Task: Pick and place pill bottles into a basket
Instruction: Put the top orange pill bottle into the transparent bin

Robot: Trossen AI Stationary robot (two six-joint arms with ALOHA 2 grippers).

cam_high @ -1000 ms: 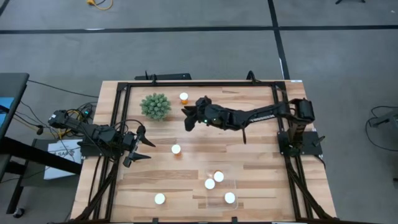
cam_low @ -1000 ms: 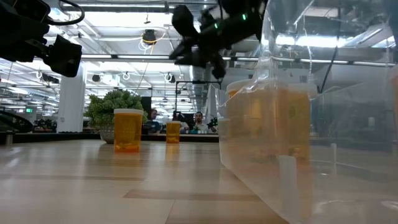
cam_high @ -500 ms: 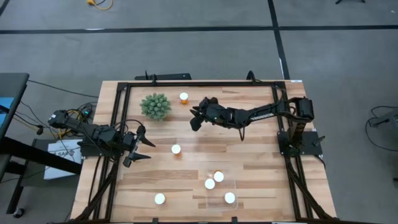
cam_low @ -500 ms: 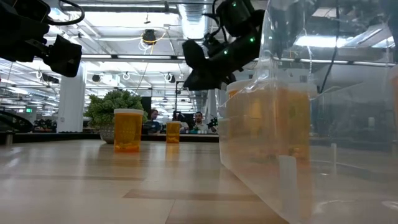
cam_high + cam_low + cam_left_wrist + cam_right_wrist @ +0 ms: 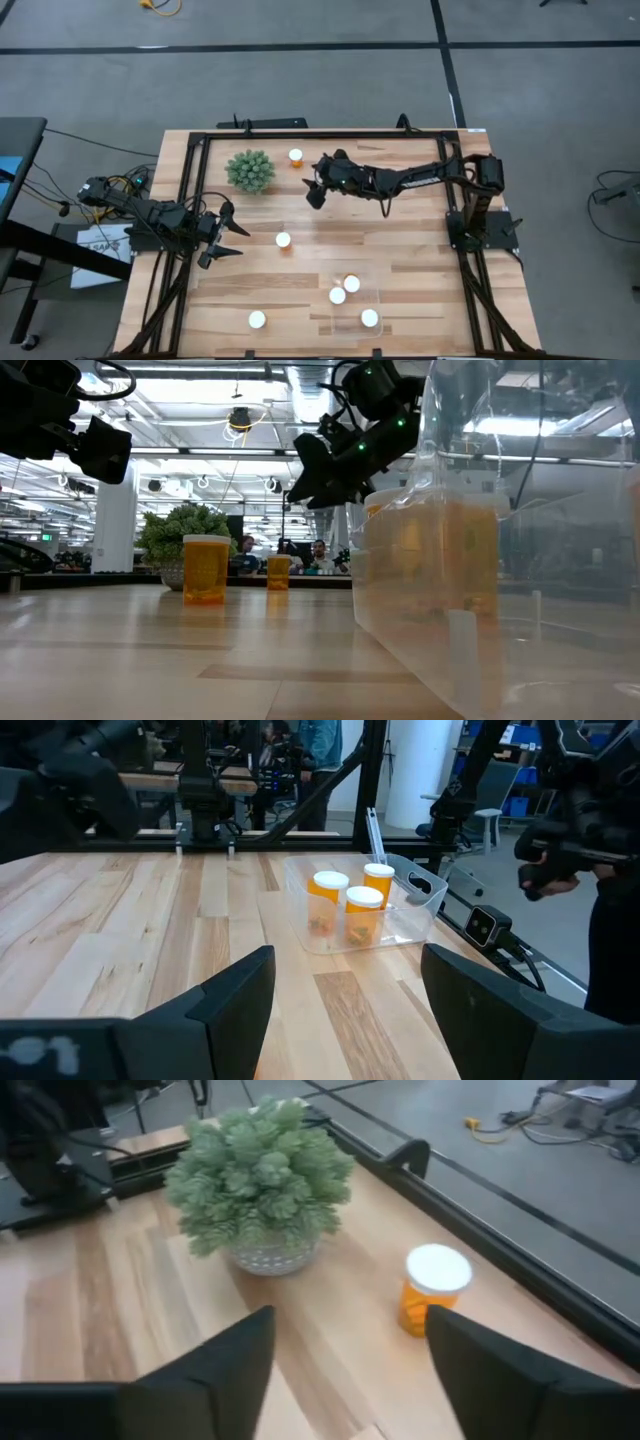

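From my station, the worktop (image 5: 400, 250) filled most of the overhead view, with a black metal frame (image 5: 320, 136) running round it. I took the basket (image 5: 352, 303) as my landmark; it sat near the worktop's front edge, right of centre.

The right arm stretched low and nearly level from its base at the worktop's right side, well behind the basket, reaching leftward. Its right hand (image 5: 316, 190) hung above the wood with the fingers (image 5: 215, 1370) spread apart and nothing between them, facing the plant (image 5: 250, 171) and one pill bottle (image 5: 296, 157) at the far rear, well behind the basket. That bottle stood upright, long axis vertical, white cap up, just right of the plant and apart from it.

The left arm waited at the worktop's left edge, far left of the basket. Its left hand (image 5: 222, 235) was partly spread, fingers (image 5: 235, 995) parted and empty, pointing across toward the basket.

The basket was clear plastic, and three bottles (image 5: 346, 908) stood upright inside it, caps up, close together.

Two more bottles stood upright on the bare wood: one (image 5: 283, 240) behind and left of the basket, nearer the left hand, and another (image 5: 257, 320) directly left of the basket near the front edge. Neither touched anything else.
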